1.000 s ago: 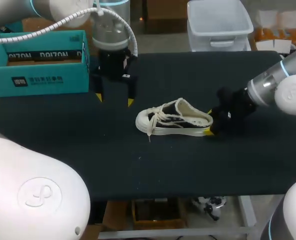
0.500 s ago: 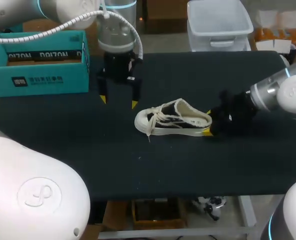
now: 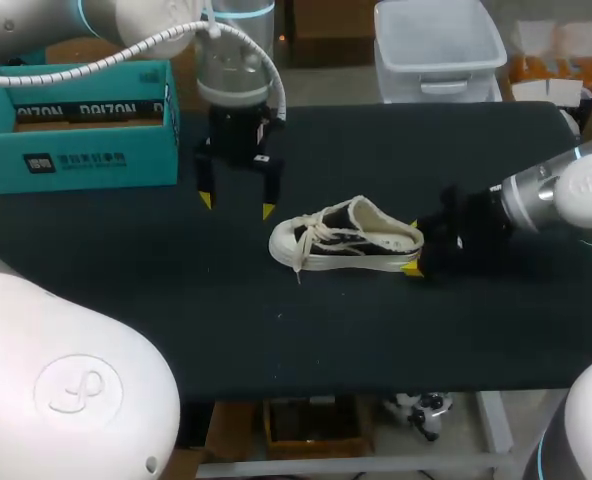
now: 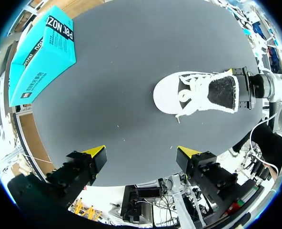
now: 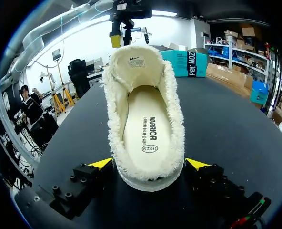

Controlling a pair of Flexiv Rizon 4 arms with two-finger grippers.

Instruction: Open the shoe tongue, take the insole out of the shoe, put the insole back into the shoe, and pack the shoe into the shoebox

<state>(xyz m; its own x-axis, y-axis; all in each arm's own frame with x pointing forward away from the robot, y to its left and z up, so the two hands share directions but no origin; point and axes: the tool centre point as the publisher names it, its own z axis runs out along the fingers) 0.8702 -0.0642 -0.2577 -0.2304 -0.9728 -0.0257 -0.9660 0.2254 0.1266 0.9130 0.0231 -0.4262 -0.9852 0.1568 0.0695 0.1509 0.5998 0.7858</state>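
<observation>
A white low-top shoe [image 3: 346, 240] with loose laces lies on its sole mid-table, toe toward the left. Its cream insole [image 5: 148, 133] sits inside. My right gripper [image 3: 413, 247] is open at the heel. In the right wrist view the heel sits between the yellow fingertips [image 5: 101, 163]. My left gripper [image 3: 235, 205] hangs open above the table, just behind and left of the toe. The shoe [image 4: 198, 93] lies ahead of it. The teal shoebox [image 3: 76, 125] stands open at the back left, also seen as the shoebox [image 4: 41, 52].
The black tabletop [image 3: 376, 340] runs from the shoe to the front edge. The shoebox sits close to the table's left rear corner, a short way left of my left arm.
My left gripper has shifted a little right and nearer, toward the toe. My right gripper has pressed in at the heel, and the shoe has slid slightly left.
</observation>
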